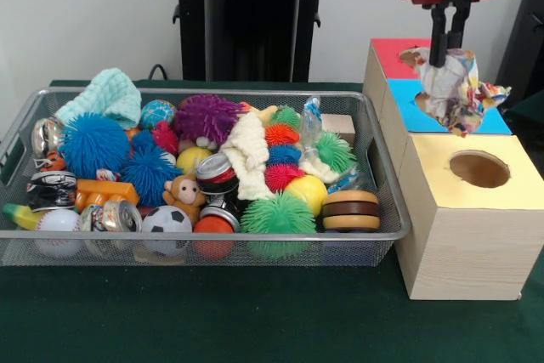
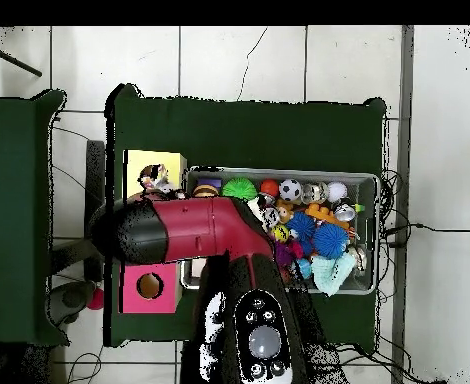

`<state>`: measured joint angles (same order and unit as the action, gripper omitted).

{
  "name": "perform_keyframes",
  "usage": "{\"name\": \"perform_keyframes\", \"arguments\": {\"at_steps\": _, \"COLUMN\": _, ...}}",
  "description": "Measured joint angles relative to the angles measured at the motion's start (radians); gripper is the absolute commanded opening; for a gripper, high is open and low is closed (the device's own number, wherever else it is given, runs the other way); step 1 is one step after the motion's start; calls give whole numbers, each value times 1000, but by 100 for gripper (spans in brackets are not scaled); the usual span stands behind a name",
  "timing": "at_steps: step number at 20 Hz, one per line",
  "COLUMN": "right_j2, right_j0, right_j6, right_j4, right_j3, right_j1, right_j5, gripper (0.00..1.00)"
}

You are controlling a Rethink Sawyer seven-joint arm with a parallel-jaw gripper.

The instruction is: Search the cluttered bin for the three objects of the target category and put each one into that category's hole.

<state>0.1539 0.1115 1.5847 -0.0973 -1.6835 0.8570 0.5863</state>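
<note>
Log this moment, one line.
hand: shut on crumpled wrapper | position: above yellow box | yellow hole: empty | bin: cluttered

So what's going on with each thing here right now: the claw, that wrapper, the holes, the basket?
gripper: shut on the crumpled wrapper, raised above the boxes
crumpled wrapper: held, hanging over the yellow-surround hole
yellow-surround hole: open, nothing in its mouth
blue-surround hole: mostly hidden behind the wrapper
wire mesh basket: full of toys, cans and balls

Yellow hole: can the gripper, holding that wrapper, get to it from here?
Probably yes. The gripper holds the crumpled wrapper above the yellow section; the yellow hole sits open and uncovered nearby.
</note>
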Motion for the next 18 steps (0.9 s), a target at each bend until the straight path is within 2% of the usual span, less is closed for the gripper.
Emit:
{"name": "perform_keyframes", "arguments": {"at_steps": 7, "right_j2": -47, "right_j0": -64, "right_j6": 38, "right_j4": 45, "right_j3": 0, "right_j1": -21, "right_j5": -11, "gripper": 0}}
{"name": "perform_keyframes", "arguments": {"at_steps": 18, "right_j2": -69, "right_j0": -84, "right_j6": 69, "right_j4": 78, "right_j3": 0, "right_j1": -23, "right_j5": -37, "gripper": 0}}
